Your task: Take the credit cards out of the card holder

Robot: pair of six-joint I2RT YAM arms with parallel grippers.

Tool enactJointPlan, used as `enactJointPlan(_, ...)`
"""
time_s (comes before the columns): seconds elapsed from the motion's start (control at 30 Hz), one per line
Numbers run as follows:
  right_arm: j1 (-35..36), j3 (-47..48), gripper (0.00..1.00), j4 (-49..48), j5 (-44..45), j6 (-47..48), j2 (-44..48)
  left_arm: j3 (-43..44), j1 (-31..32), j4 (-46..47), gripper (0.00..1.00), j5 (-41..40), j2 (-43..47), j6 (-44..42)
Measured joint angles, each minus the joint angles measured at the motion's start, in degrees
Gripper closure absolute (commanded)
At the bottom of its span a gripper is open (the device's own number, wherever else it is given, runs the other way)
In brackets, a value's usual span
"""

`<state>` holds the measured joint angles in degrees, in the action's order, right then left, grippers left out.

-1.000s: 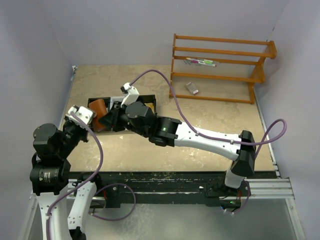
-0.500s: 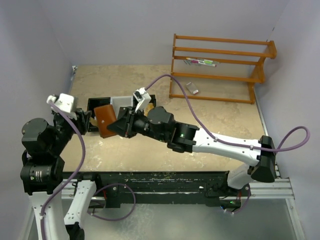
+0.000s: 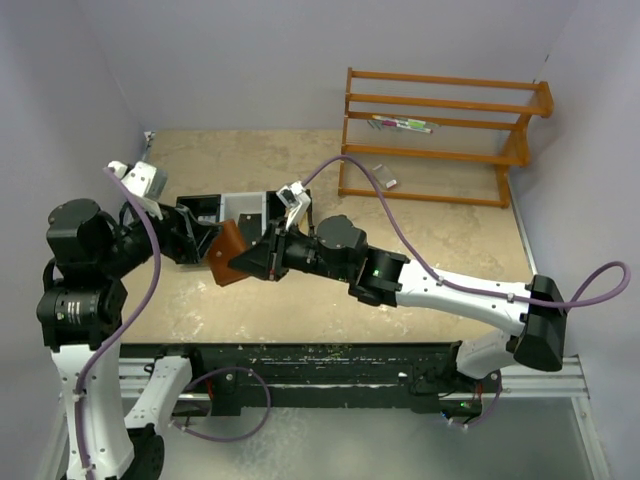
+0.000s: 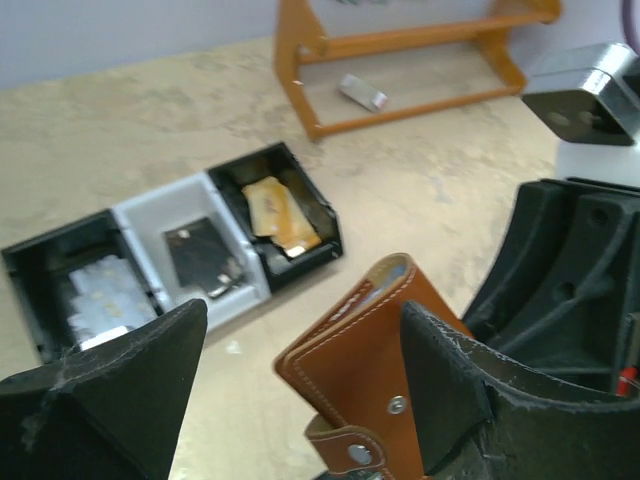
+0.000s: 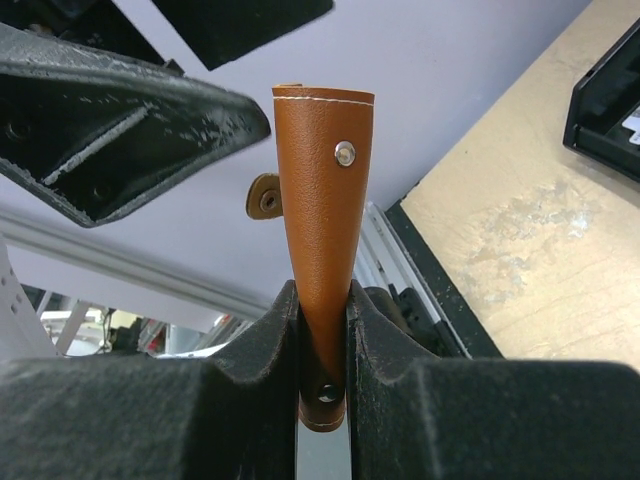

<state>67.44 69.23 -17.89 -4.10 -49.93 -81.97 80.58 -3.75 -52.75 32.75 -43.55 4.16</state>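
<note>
Nearest the bases, the right gripper (image 5: pixel 322 295) has its jaws pinching the small brown leather card holder (image 5: pixel 320 190) by its lower end, lifted off the beige counter (image 3: pixel 420 235) on the near side of the black-and-white three-compartment tray (image 4: pixel 160 190). The holder is folded, snap stud facing out, tab dangling loose. The left gripper (image 4: pixel 300 340) sits right up against it, jaws spread wide just short of the leather and not touching it. No credit card is in sight; only a sliver of pale lining shows at the holder's upper edge. So, by my read, this is the handover-and-open step, with extraction not yet begun. Next, the left jaws need to close on one flap and peel it away while the right gripper holds firm. In the tray's right-hand compartment lie orange-yellow flat pieces (image 4: pixel 280 215). Beyond the tray stands an orange wooden rack (image 3: pixel 445 103).
</note>
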Motion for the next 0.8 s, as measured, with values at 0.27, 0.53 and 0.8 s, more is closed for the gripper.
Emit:
enactJointPlan(0.27,-0.3,0.9,1.0,1.5,0.1,3.1,0.1,-0.1,0.0,-3.7,0.25,8.8,-2.2,-0.5)
enactJointPlan(0.53,-3.8,0.9,1.0,2.3,0.0,4.4,2.5,-0.1,0.0,-7.6,0.44,13.2,-0.2,-4.1)
enactJointPlan(0.8,-4.1,0.9,1.0,0.6,-2.6,5.1,4.7,-0.2,0.0,-7.6,0.61,8.1,-0.2,-5.3)
